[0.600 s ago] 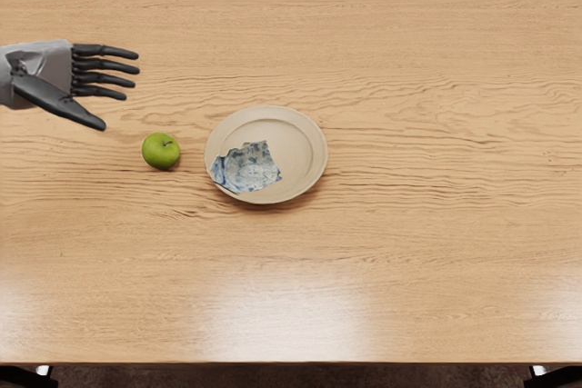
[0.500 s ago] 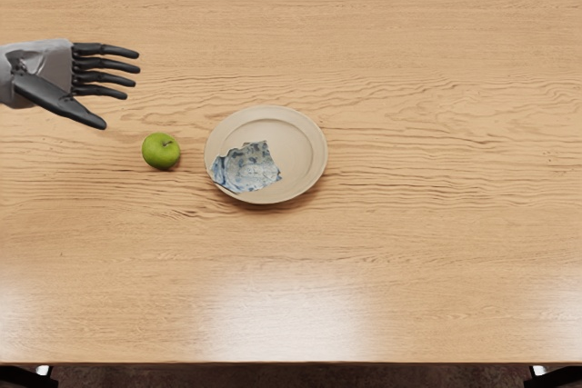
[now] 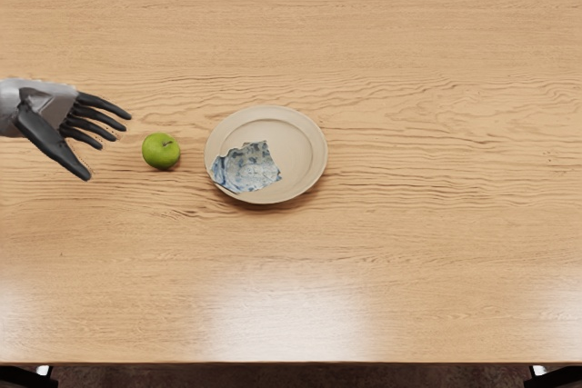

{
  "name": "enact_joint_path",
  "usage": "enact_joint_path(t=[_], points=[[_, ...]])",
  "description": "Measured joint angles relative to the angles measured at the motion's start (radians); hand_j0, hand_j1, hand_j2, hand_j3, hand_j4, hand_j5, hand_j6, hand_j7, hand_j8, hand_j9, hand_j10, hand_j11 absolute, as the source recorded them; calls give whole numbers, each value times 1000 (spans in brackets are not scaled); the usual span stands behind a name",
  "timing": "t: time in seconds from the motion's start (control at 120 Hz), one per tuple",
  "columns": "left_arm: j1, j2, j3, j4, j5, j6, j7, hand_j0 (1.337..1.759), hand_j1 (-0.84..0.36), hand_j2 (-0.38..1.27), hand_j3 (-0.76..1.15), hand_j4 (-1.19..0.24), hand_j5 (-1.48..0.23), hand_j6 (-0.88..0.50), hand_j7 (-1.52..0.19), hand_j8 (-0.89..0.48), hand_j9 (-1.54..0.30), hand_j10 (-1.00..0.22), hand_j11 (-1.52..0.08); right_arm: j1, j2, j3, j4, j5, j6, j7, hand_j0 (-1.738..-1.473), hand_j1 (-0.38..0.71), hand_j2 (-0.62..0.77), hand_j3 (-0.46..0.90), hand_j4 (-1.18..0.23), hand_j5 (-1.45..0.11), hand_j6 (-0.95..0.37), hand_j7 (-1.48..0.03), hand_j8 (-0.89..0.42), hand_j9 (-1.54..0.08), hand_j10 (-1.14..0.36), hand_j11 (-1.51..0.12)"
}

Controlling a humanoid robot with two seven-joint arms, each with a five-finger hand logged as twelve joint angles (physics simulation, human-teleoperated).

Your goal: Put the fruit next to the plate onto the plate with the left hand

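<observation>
Head view: I see left hand [image 3: 55, 120] at left edge of desk [image 3: 409, 252], fingers spread and relaxed, thumb angled toward near edge, holding nothing. Green apple [image 3: 161, 150] sits on wood just beside plate [image 3: 305, 134], on plate's left, narrow gap between. Fingertips near apple, not touching. Plate lies left of desk centre and carries blue-white crumpled piece [image 3: 245, 167] (can't tell what).

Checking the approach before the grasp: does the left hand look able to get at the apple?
Probably yes. The left hand is open just left of the apple, nothing stands between them, and the plate lies on the apple's far side, apart from it.
</observation>
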Motion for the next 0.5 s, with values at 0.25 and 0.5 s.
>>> enact_joint_path(t=[0.25,0.5], points=[[-34,7,2,-91,236,209,58,1658,55,51,0,-250,-322,-251,-322,-251,-321,-250,-321,0,0,0,0,0,0,0,-1658,-323,-4,0,-23,-29,-23,-29,-23,-29,-22,-29],[-164,-101,96,-98,475,355,83,1658,55,52,0,-252,-322,-252,-321,-252,-321,-251,-321,0,0,0,0,0,0,0,-1658,-323,-4,0,-23,-29,-23,-29,-23,-29,-22,-29]])
